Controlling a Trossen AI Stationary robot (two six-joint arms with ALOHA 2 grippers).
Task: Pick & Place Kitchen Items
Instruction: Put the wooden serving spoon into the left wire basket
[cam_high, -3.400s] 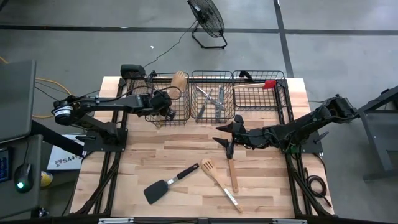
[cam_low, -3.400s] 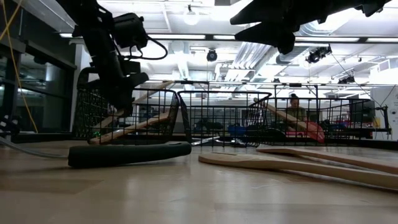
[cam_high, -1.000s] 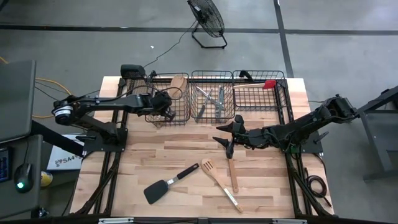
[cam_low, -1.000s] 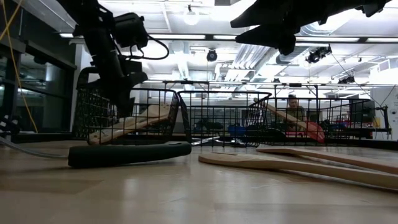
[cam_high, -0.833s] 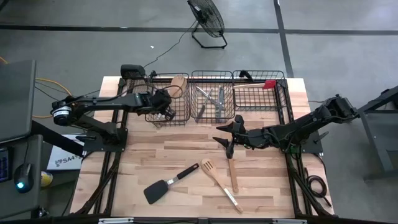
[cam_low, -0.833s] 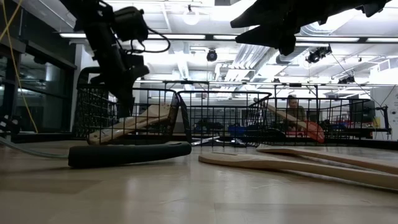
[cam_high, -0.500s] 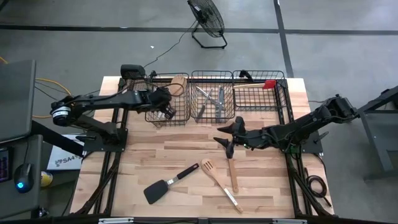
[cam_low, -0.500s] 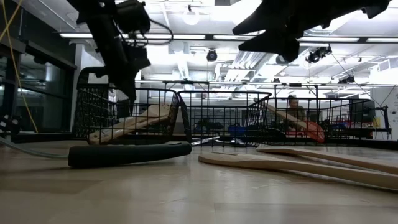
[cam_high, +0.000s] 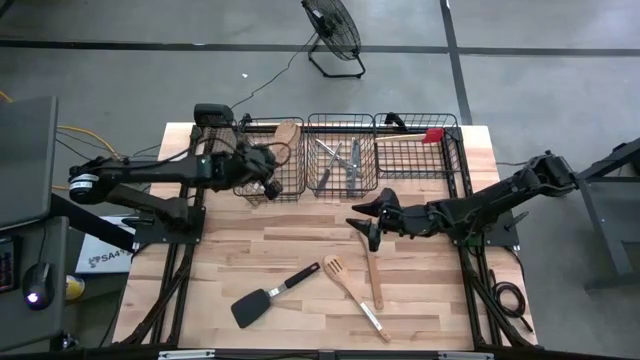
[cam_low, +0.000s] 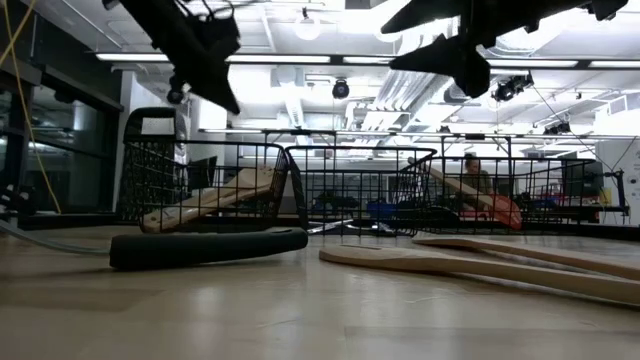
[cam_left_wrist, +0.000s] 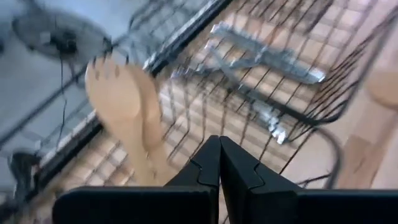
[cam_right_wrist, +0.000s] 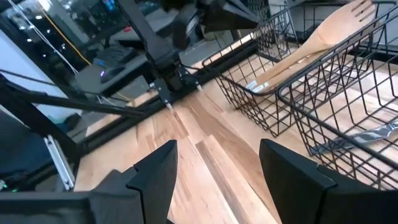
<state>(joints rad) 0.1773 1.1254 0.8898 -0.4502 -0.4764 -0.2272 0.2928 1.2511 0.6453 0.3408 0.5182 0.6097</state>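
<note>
**Right arm sits closest to the leftover utensils**

So, three kitchen items are loose on the butcher-block table: a black turner, a slotted wooden turner and a wooden spoon. The right gripper hovers above the table with its fingers partly open and nothing between them. The spoon lies just toward the table's front edge from it, long axis running front-to-back, the near end of its handle almost under the fingertips. The slotted turner lies diagonally beside it, crossing close to the spoon's far end. My guess is a short drop onto the spoon's handle comes next, and the jaws would need to straddle it crosswise.

The left gripper is up over the left basket, closed tight with nothing in it, well apart from the loose stuff. That basket holds wooden spoons, the middle basket has the silver cutlery, and the red-headed spatula rests across the right basket.

Beyond the table there's grey concrete floor and a floor fan; the low view shows a person far off behind the baskets.
</note>
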